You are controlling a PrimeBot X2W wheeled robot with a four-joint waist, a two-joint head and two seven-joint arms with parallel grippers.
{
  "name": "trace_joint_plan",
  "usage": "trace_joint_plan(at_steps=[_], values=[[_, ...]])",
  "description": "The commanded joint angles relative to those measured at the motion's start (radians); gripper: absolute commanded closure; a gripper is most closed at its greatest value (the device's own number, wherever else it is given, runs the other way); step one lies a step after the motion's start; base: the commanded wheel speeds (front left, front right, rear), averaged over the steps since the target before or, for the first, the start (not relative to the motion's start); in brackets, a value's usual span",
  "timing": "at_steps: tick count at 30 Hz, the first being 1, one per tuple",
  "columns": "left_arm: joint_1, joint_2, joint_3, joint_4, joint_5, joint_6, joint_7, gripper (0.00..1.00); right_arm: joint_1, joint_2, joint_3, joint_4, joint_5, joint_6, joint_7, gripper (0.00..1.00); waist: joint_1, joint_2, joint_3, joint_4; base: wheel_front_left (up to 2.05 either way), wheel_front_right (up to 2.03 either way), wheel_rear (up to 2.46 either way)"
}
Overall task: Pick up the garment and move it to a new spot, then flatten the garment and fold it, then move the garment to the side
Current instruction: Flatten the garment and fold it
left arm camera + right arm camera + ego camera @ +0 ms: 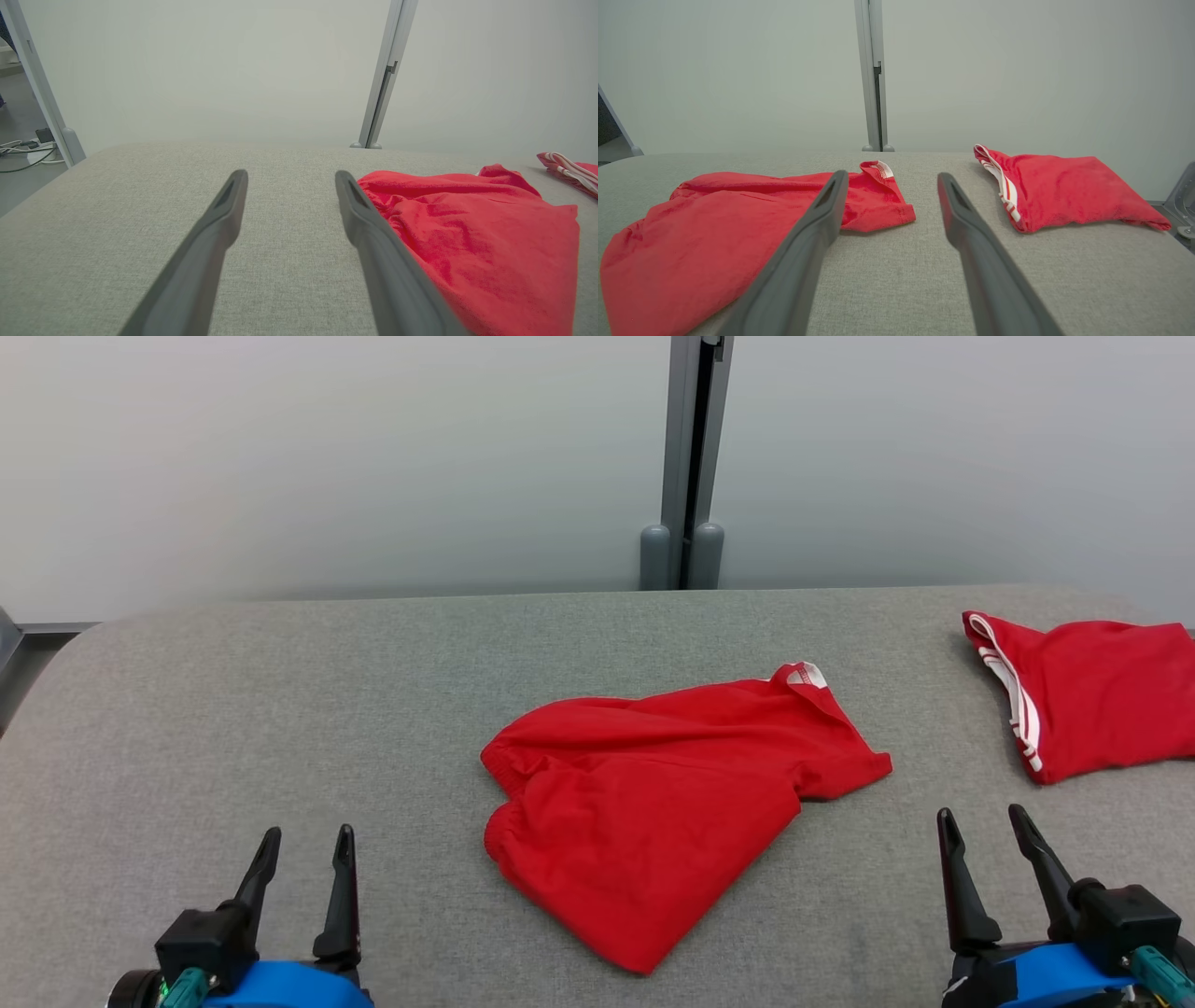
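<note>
While the crumpled red garment lies on the tabletop, the left hand and right hand hover released, both empty.

Striped garment partly off-frame, perhaps folded

The left gripper is hovering with fingers spread wide over the grey padded surface, gripping nothing. The crumpled red garment is lying just beside the finger on the view's right.
</note>
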Motion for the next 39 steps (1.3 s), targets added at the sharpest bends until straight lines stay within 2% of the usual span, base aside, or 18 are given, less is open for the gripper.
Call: trace_joint_plan(at_steps=[1,3,10,14,20,26,28,29,30,32,36,39], values=[[-0.027,0.003,-0.007,0.004,0.003,-0.009,0.007,0.00,0.004,-0.004,0.002,-0.004,0.003,0.001,0.000,0.00,0.0000,0.0000,0.002,-0.004,0.00,0.00,0.00],[-0.043,-0.003,-0.023,0.019,0.003,-0.021,0.023,0.00,0.001,-0.004,0.006,0.001,0.007,0.000,-0.001,0.00,0.0000,0.0000,0.005,-0.010,0.00,0.00,0.00],[-0.153,-0.053,-0.137,0.183,0.003,-0.133,0.127,0.00,-0.024,-0.004,0.042,0.007,0.025,0.001,-0.005,0.00,0.0000,0.0000,0.032,-0.049,0.00,0.00,0.00],[-0.215,-0.092,-0.160,0.292,-0.011,-0.166,0.145,0.00,-0.036,-0.004,0.057,0.009,0.034,0.001,-0.009,0.00,0.0000,0.0000,0.053,-0.075,0.00,0.00,0.00],[-0.295,-0.131,-0.152,0.424,-0.035,-0.158,0.185,0.00,-0.045,-0.004,0.064,0.015,0.040,0.000,-0.011,0.00,0.0000,0.0000,0.076,-0.102,0.00,0.00,0.00],[-0.376,-0.161,-0.138,0.555,-0.059,-0.111,0.298,0.00,-0.062,-0.004,0.070,0.022,0.046,0.001,-0.016,0.00,0.0000,0.0000,0.099,-0.129,0.00,0.00,0.00],[-0.393,-0.174,-0.140,0.586,-0.073,-0.114,0.335,0.00,-0.062,-0.004,0.073,0.025,0.048,0.001,-0.018,0.00,0.0000,0.0000,0.105,-0.135,0.00,0.00,0.00],[-0.400,-0.180,-0.140,0.600,-0.080,-0.120,0.354,0.28,-0.063,-0.004,0.073,0.027,0.050,0.000,-0.020,0.00,0.0000,0.0000,0.106,-0.139,0.00,0.00,0.00],[-0.407,-0.185,-0.140,0.613,-0.089,-0.125,0.369,1.00,-0.064,-0.004,0.073,0.029,0.052,0.001,-0.020,0.00,0.0000,0.0000,0.107,-0.142,0.00,0.00,0.00],[-0.418,-0.199,-0.136,0.620,-0.105,-0.142,0.375,1.00,-0.067,-0.004,0.075,0.030,0.053,0.000,-0.021,0.00,0.0000,0.0000,0.109,-0.147,0.00,0.00,0.00],[-0.463,-0.240,-0.102,0.571,-0.161,-0.189,0.312,1.00,-0.067,-0.004,0.067,0.033,0.050,0.001,-0.024,0.00,0.0000,0.0000,0.105,-0.150,0.00,0.00,0.00],[-0.506,-0.261,-0.121,0.516,-0.164,-0.216,0.273,1.00,-0.063,-0.004,0.065,0.037,0.047,0.000,-0.022,0.00,0.0000,0.0000,0.094,-0.150,0.00,0.00,0.00]])
